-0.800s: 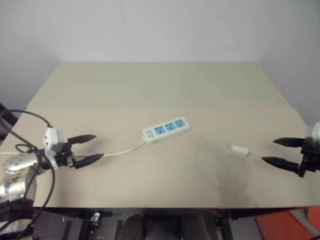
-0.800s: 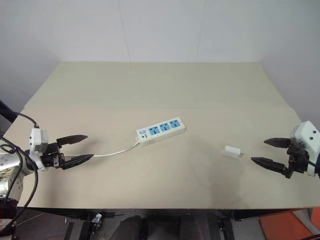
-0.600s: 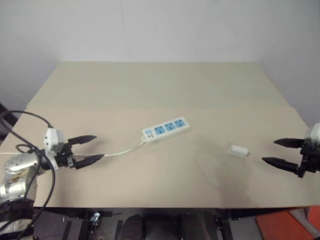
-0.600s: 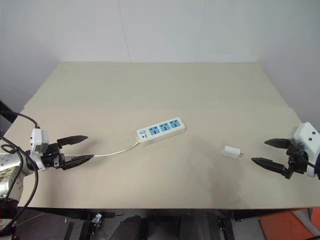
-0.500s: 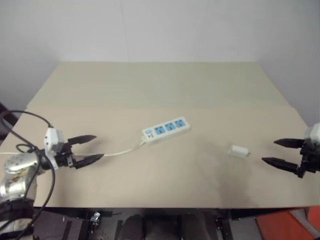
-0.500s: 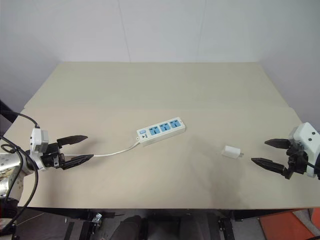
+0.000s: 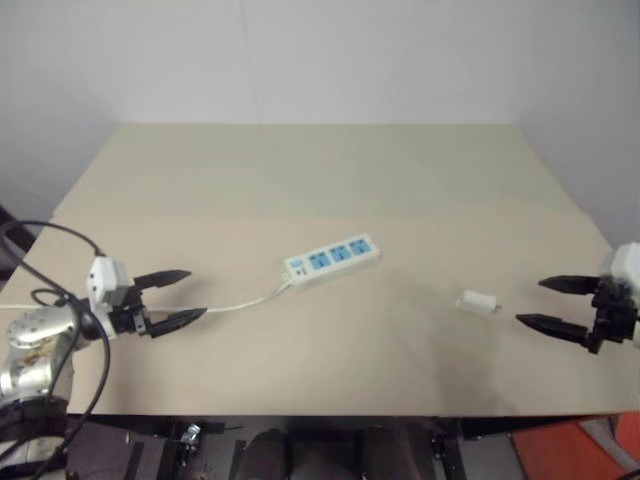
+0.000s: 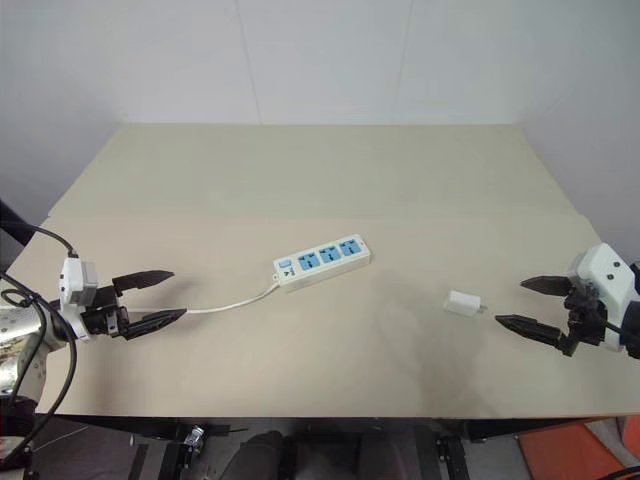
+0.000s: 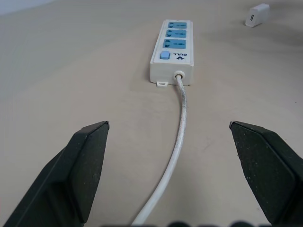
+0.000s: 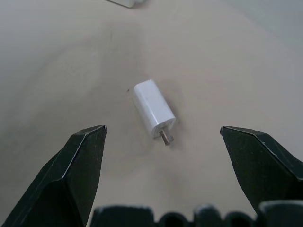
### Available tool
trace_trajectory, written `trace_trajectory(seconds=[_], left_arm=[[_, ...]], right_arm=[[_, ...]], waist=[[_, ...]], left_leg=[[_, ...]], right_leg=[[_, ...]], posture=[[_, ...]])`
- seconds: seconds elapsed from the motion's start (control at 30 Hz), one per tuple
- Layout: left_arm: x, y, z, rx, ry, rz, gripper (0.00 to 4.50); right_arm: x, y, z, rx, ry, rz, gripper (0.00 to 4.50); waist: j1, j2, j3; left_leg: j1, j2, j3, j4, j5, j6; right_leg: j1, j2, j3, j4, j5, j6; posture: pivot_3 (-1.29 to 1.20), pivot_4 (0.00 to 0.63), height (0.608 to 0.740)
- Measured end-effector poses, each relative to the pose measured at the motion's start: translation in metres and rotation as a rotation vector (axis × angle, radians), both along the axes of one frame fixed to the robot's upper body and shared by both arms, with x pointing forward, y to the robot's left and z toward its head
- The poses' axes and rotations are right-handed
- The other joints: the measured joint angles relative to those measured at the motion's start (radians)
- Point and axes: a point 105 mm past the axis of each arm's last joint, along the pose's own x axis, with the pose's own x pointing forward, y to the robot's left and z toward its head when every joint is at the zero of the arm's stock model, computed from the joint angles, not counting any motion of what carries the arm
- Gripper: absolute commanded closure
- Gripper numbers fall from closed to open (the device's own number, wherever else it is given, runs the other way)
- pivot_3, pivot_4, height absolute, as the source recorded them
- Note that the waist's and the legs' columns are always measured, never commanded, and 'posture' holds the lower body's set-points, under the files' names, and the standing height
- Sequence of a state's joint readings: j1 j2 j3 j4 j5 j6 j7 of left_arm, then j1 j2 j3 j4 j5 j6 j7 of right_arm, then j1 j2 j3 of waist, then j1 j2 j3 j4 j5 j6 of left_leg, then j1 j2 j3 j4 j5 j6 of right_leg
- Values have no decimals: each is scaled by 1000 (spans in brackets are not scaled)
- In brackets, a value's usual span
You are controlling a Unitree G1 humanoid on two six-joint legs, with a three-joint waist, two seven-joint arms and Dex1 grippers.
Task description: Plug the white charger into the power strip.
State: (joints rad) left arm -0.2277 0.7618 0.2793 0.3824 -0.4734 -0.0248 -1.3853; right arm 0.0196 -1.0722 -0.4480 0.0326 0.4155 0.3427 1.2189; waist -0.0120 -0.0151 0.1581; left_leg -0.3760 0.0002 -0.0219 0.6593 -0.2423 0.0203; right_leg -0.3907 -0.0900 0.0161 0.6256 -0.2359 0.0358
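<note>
Charger: small, light, hard, smooth-sided, lying near table right edge (prongs toward right gripper, jaws apart, empty); best pinched across flat sides.

White power strip with three blue socket faces and a blue switch, thin white cord, plain white charger, pale beige table, black gripper fingers

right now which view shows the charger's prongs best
The right wrist view: the white charger lies on its side between the open right gripper fingers, prongs facing the camera. Both eye views show it small; the left wrist view catches a far corner.
</note>
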Motion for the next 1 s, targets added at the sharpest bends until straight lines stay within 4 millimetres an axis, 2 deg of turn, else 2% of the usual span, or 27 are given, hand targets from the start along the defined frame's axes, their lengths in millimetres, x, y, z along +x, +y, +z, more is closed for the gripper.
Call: trace_trajectory(seconds=[0.2, 0.27, 0.33, 0.47, 0.6, 0.7, 0.83, 1.0], left_arm=[[26, -21, -6, -18, -23, -61, 71], [42, -37, -8, -47, -35, -89, 71], [59, -57, -8, -92, -42, -123, 71], [81, -91, 1, -185, -49, -181, 71], [91, -120, 2, -169, -39, -236, 71], [94, -140, -9, -106, -6, -261, 71], [95, -150, -27, -32, 48, -247, 71], [99, -166, -32, -3, 63, -234, 71]], right_arm=[[6, 10, 8, -11, -32, 34, 0], [9, 23, 15, -26, -68, 73, 0], [12, 44, 24, -13, -121, 130, 0], [15, 80, 29, 14, -173, 209, 0], [17, 116, 36, 69, -225, 273, 0], [16, 141, 39, 92, -255, 309, 0], [15, 149, 40, 104, -265, 285, 0], [15, 154, 35, 105, -257, 265, 0]], waist=[[11, 0, 0], [14, 0, 0], [15, -1, 0], [14, -3, 2], [8, -4, 2], [9, -5, 3], [12, -5, 3], [15, -5, 3]], left_leg=[[-1, -2, 4, 0, 0, 0], [-1, -3, 6, 1, 0, 0], [-3, -3, 5, 1, 0, 0], [-8, -3, 5, 2, 0, 0], [-10, -4, 4, 2, 0, 0], [-11, -4, 4, 2, 0, 0], [-13, -4, 4, 2, 0, 0], [-14, -4, 4, 2, 0, 0]], right_leg=[[0, 0, -1, 0, 0, 0], [0, 1, -2, 0, 0, 0], [0, 1, -2, 0, 0, 0], [-4, 1, -3, 0, 1, 1], [-6, 1, -3, 0, 1, 1], [-7, 1, -3, 0, 1, 1], [-10, 1, -3, 0, 1, 1], [-11, 1, -3, 1, 1, 1]], posture=[[0, 150, 740], [0, 150, 740], [0, 150, 740], [0, 150, 740], [0, 150, 740], [0, 150, 740], [0, 150, 740], [0, 150, 740]])
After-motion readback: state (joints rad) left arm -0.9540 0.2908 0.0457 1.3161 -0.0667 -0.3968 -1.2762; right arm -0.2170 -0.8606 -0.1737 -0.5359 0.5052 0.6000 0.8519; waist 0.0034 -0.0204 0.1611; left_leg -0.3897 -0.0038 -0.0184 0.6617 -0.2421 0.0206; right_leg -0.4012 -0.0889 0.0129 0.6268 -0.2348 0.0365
